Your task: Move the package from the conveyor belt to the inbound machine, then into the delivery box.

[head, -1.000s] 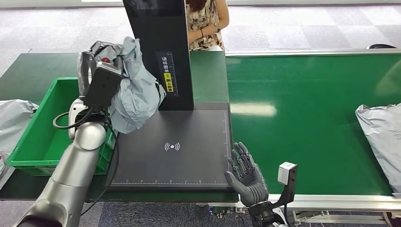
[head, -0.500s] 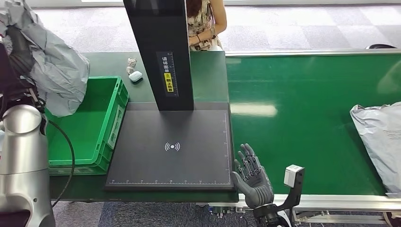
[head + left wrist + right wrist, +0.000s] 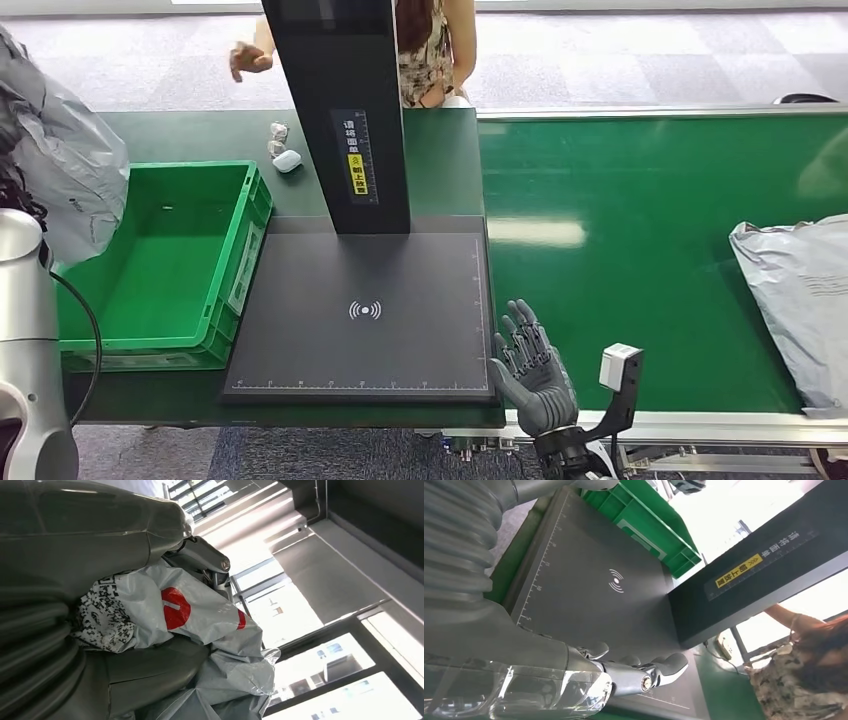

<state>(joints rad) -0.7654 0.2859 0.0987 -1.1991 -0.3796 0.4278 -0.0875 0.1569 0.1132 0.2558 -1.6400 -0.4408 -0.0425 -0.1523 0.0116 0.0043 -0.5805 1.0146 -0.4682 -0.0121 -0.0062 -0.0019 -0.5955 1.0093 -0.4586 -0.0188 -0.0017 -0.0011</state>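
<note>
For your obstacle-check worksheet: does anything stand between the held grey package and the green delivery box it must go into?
Nothing visible does. The left hand holds the package beside the open delivery box.

Grey carpet-tiled floor (image 3: pixel 640 55) beyond the table; bright windows (image 3: pixel 320 675) overhead

Grey package (image 3: pixel 200 630) in left hand (image 3: pixel 90 580)

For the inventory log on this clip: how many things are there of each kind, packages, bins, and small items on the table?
Grey packages: 3, one held in the left hand as package, one on the conveyor belt as second package, one left of the delivery box
Green bins: 1, delivery box
Small items beside the scanner post: 3
Total: 7
</note>
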